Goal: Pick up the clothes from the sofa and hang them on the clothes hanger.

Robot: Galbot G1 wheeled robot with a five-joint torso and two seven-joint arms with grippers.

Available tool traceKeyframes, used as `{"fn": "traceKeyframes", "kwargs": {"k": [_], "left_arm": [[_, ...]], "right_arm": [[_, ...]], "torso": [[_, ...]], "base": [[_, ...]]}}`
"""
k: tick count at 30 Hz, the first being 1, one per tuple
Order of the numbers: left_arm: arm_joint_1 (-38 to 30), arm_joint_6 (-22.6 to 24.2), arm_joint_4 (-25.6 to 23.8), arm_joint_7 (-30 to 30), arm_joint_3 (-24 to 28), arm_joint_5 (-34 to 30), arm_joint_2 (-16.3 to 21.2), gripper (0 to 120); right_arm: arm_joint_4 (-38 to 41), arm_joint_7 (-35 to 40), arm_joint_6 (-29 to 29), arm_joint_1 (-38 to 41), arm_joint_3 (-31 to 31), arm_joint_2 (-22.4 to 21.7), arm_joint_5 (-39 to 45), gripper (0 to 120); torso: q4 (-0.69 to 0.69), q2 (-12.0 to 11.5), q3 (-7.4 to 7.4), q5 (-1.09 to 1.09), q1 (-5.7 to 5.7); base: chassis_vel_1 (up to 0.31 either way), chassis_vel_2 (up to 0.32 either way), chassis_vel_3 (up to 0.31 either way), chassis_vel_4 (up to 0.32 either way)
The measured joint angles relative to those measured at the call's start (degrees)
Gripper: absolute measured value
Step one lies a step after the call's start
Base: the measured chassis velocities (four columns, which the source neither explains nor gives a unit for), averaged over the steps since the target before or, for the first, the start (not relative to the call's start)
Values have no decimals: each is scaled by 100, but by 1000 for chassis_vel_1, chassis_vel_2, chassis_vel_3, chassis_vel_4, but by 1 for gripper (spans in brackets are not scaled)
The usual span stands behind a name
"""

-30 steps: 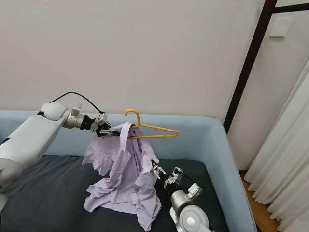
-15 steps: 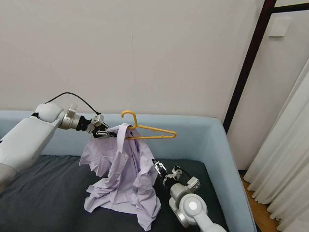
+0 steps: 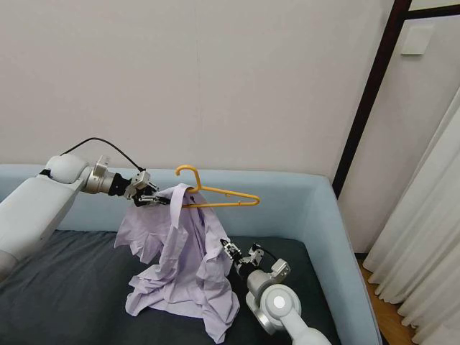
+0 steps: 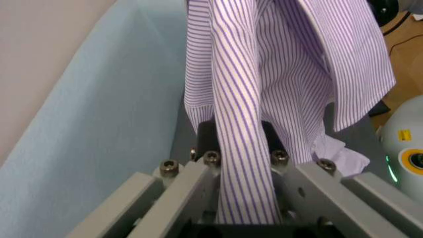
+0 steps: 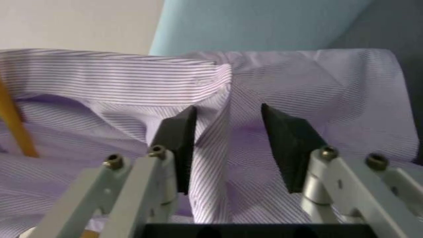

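Note:
A purple-striped shirt hangs half-draped from a yellow hanger above the sofa, its lower part piled on the dark seat. My left gripper is at the collar, left of the hanger hook, and is shut on a band of the shirt that runs between its pads. My right gripper sits low at the shirt's right edge. Its fingers stand open with a fold of the shirt between them, and a piece of the hanger shows beside it.
The light blue sofa has a dark grey seat with free room left of the shirt. A plain wall rises behind it. A dark door frame and white curtains stand to the right.
My left gripper has drawn the shirt and hanger a little to the left. My right gripper has shifted slightly left, closer against the shirt's edge.

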Motion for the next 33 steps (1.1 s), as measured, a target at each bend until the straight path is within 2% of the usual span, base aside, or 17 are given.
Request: {"fn": "traceKeyframes", "kwargs": {"k": [4,5,8,11,17,21,24,33], "left_arm": [[5,-32,8,-14,-14,0,-3,2],[5,-32,8,-14,-14,0,-3,2],[-4,-47,34,-30,-14,0,-16,2],[-16,-60,64,-48,-14,-2,-27,2],[-50,-122,160,-87,-14,-2,-69,2],[-60,-155,166,-132,-12,-86,-87,2],[-61,-236,165,-193,-9,-319,-96,2],[-124,-286,147,-199,34,-566,-159,2]], "right_arm": [[-20,-460,136,-48,-59,-66,-130,20],[-20,-460,136,-48,-59,-66,-130,20],[-5,-682,224,-73,-76,-136,-183,5],[41,-824,245,-94,-77,-201,-192,0],[92,-971,248,-121,-63,-310,-218,0],[135,-1216,490,-99,4,-454,-707,0],[217,-1332,649,62,112,-738,-1432,0],[212,-1201,608,1001,413,-1452,-1971,0]], "torso": [[0,0,0,1,0],[0,0,0,1,0],[0,0,0,0,0],[0,0,0,1,0],[0,0,0,1,0],[1,0,0,2,0],[1,0,0,2,0],[2,-1,1,2,0]], "base": [[0,0,0,0],[0,0,0,0],[0,0,0,0],[0,0,0,0],[0,0,0,0],[0,0,0,0],[0,0,0,0],[0,0,0,0]]}}
